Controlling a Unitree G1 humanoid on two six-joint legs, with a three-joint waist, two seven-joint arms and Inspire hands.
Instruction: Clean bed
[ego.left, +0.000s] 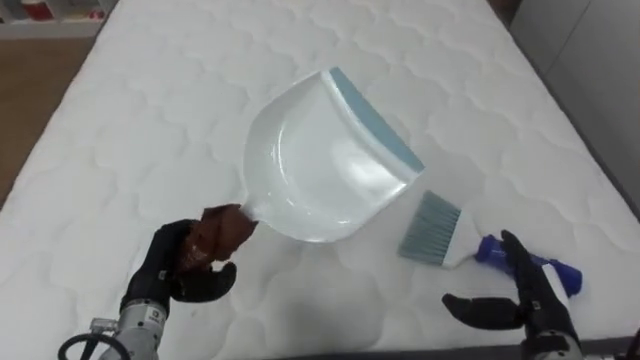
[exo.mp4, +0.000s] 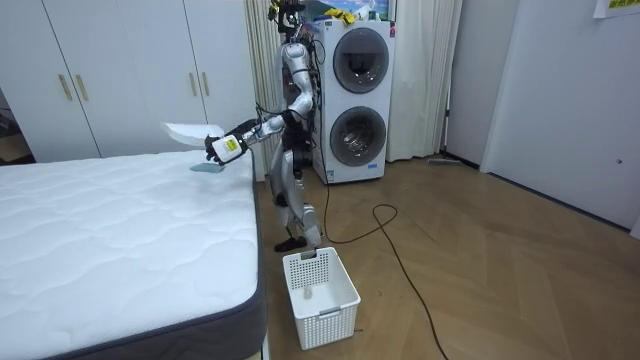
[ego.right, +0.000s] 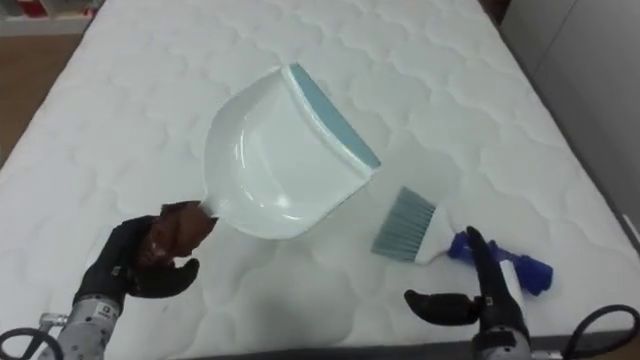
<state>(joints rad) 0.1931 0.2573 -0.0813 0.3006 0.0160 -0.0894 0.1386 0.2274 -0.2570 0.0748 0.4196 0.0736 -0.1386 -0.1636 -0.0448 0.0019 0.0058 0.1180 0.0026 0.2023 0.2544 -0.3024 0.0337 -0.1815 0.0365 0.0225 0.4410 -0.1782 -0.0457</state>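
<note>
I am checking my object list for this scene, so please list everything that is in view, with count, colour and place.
bed: one, white, quilted, before the robot
dustpan: one, white with grey-blue lip and brown handle, held over the bed
brush: one, grey-blue bristles and blue handle, lying on the bed right of the dustpan
basket: one, white, on the floor by the bed
washers: two, white, stacked behind the robot
curtain: one, pale, beside the washers
wardrobe: one, white, beyond the bed
left hand: one, black, shut on the dustpan's handle
right hand: one, black, open, beside the brush's handle
</note>
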